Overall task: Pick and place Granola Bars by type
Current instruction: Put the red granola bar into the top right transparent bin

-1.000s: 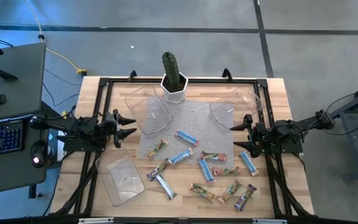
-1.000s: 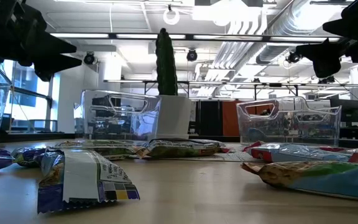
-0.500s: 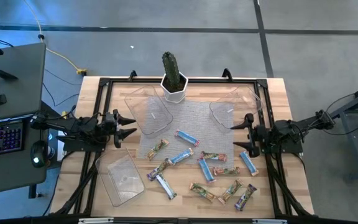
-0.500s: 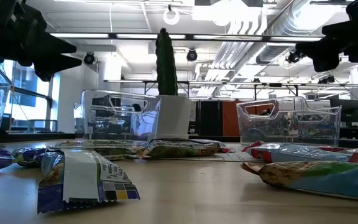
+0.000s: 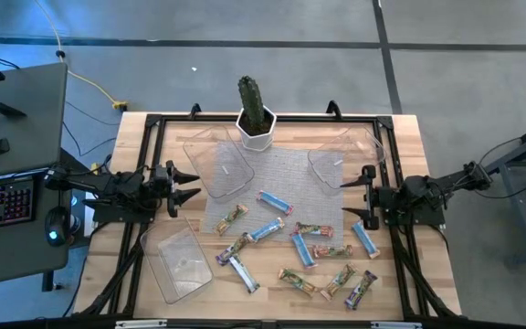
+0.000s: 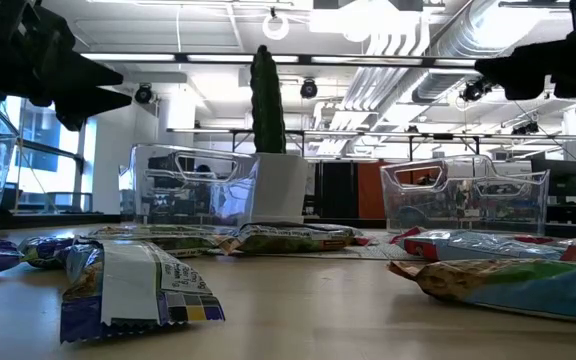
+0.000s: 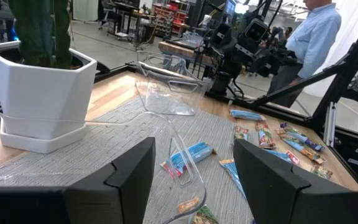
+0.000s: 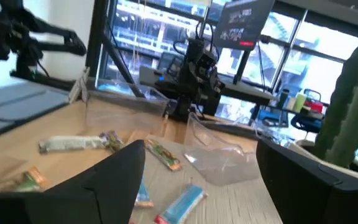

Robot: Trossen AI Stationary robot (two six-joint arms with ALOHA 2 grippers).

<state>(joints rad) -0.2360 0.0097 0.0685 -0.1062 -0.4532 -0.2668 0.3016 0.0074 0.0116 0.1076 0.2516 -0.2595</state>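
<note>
**Bars loose on table front; both grippers open, nothing held**

The Granola Bars (image 5: 290,247) lie scattered flat across the front half of the table (image 5: 409,137), some on the grey mat (image 5: 281,174), most on bare wood nearer the front edge. Three wrapper types show: blue-and-white, tan/green and white/purple, all mixed together.

Handling, judged: light, flat, crinkly film wrappers, likely slippery and soft at the crimped ends. The best hold looks to be across the narrow width at mid-length, coming straight down. Several bars sit close or nearly touching, e.g. the front-right cluster (image 5: 350,283), so a descending finger could nudge a neighbour.

Left gripper (image 5: 188,185) hovers at the left side of the table, fingers spread, empty. Right gripper (image 5: 354,199) hovers at the right side, fingers spread, empty, just beside the nearest blue bar (image 5: 364,239).

Three clear tubs: back left (image 5: 219,164), back right (image 5: 347,155), front left (image 5: 179,263). The potted cactus (image 5: 255,114) stands at back centre between the two rear tubs; it is tall, so crossing arms should avoid it. Open room lies over the mat centre. The black frame rails (image 5: 263,117) bound the table edges.
</note>
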